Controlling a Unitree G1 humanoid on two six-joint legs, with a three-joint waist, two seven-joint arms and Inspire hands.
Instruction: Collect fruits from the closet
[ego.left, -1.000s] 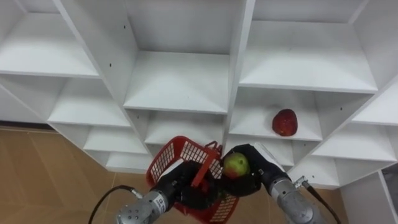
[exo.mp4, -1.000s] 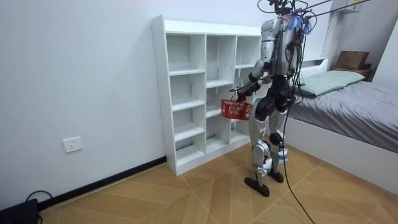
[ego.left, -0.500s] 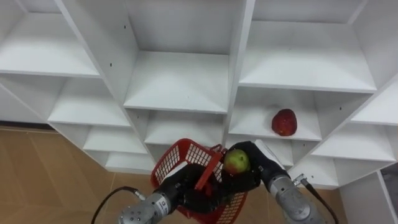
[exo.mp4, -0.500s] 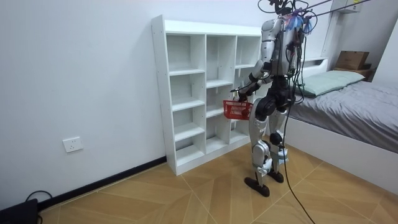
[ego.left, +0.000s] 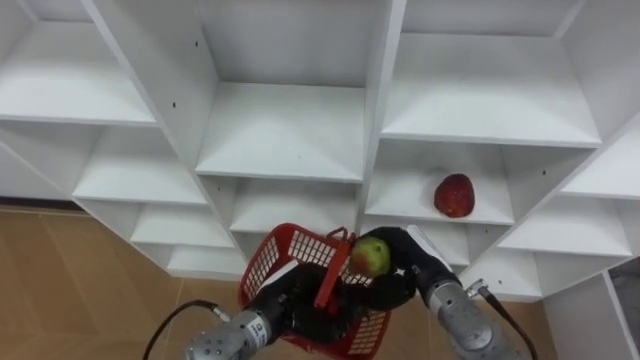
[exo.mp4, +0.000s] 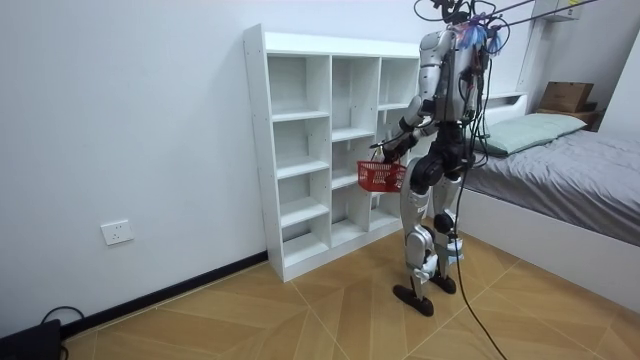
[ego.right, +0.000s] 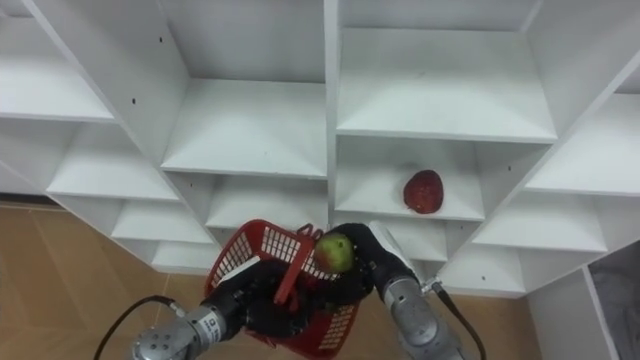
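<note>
Two hands, one basket and two fruits can be counted. Nearest, at six o'clock in the eye views, the left hand is curled round the handle of the red basket and holds it up in front of the closet. Just at its three o'clock, the right hand wraps its fingers round a green apple, which sits above the basket's far rim. Both hands cover most of the basket's inside, so what it contains cannot be made out.

Farther off, at two o'clock from the apple, a red fruit lies alone on a shelf in the third column from the left of the white closet. The other compartments that can be seen are bare, and the closet's outer columns are cut off at the edges.

In the room view the robot stands upright facing the closet's four columns, on a wooden floor, with a bed at its three o'clock.
</note>
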